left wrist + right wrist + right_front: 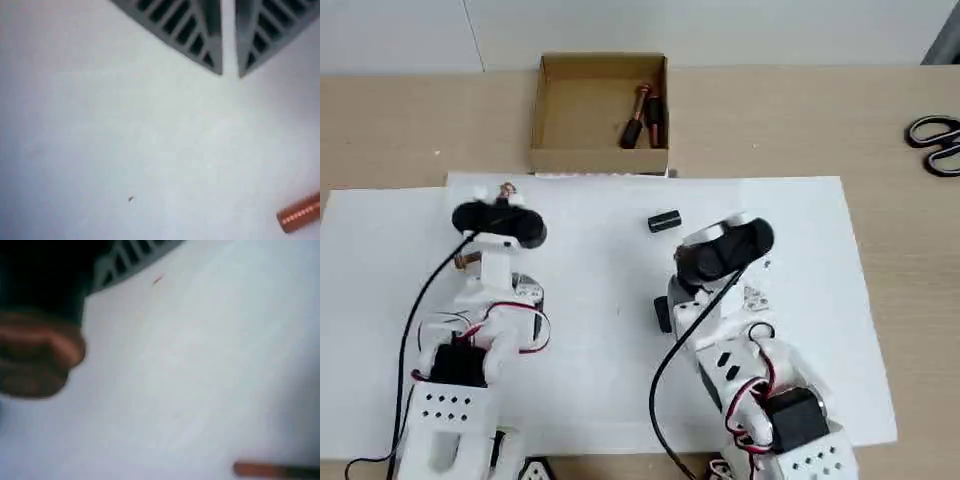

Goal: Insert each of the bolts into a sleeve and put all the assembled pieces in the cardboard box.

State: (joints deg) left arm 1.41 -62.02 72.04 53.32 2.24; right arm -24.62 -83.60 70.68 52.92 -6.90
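Because a bolt and a sleeve lie loose on the paper sheet short of the cardboard box, the job is judged partly done: at least 1 pairing and 1 drop remain.

Short of the box's left front corner, the left claw hangs just above the sheet. It is all but closed on nothing, with a thin slit between its grey, ribbed plastic jaws. The bolt lies near it, apart from the tips. It is a copper-coloured metal cylinder with fine thread ridges, and it would likely roll.

The right arm stands over the sheet too, back from the box's right front corner. Whether the right claw is open or closed cannot be told, because a dark mass and a brownish blob sit too blurred before its camera to name. A copper-toned streak on the sheet nearby may be another bolt, though that is unsure.

Closer in, just short of the box's front wall, the sleeve is a short, matte black tube lying on its side, touching neither arm. Inside the box, against its right wall, lie what look like 2 assembled pieces, copper shafts in black sleeves, close together. The box is shallow, open-topped brown cardboard resting on the pale wooden surface.
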